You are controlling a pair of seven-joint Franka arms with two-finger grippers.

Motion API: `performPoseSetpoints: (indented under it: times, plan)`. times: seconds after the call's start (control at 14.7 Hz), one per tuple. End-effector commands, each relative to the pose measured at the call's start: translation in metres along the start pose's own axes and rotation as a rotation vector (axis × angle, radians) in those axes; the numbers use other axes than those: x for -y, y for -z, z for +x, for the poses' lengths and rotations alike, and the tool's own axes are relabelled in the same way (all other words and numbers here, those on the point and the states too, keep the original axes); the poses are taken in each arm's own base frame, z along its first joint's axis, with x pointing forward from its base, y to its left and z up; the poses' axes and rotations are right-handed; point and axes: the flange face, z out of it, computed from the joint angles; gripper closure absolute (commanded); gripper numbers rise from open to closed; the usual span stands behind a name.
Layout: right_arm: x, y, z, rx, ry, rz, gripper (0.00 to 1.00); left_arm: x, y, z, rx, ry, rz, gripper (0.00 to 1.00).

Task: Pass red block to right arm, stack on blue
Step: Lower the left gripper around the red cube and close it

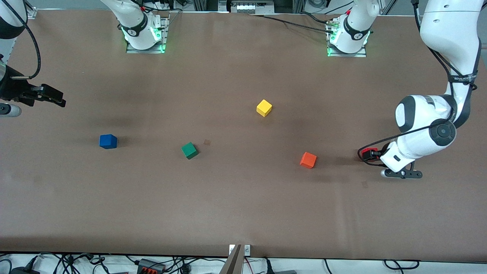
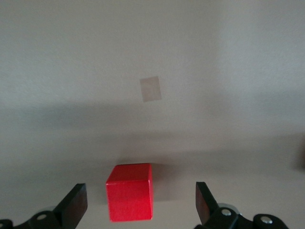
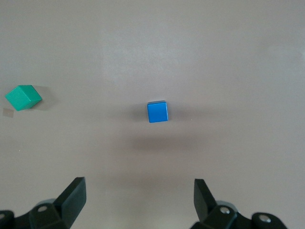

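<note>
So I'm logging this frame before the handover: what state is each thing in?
red block: on the table, below the open fingers, not gripped
blue cube: on the table, nothing stacked on it
left tool: open, low near the red block
right tool: open, up over the table near the blue cube

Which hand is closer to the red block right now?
Left. The left hand is open above the red block; the right hand waits, open, above the blue block.
</note>
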Motion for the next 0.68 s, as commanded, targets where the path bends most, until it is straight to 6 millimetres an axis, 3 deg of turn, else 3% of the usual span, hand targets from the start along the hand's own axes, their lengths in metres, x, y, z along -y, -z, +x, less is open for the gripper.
performPoseSetpoints:
  times: [0.0, 0.61]
  plan:
    - [0.001, 0.005, -0.002, 0.004, 0.004, -0.008, 0.0, 0.0, -0.013, -0.022, -0.056, 0.015, -0.006, 0.0]
    - [0.01, 0.002, -0.001, 0.012, 0.016, -0.004, 0.0, 0.017, -0.025, -0.031, -0.088, 0.044, 0.006, 0.0]
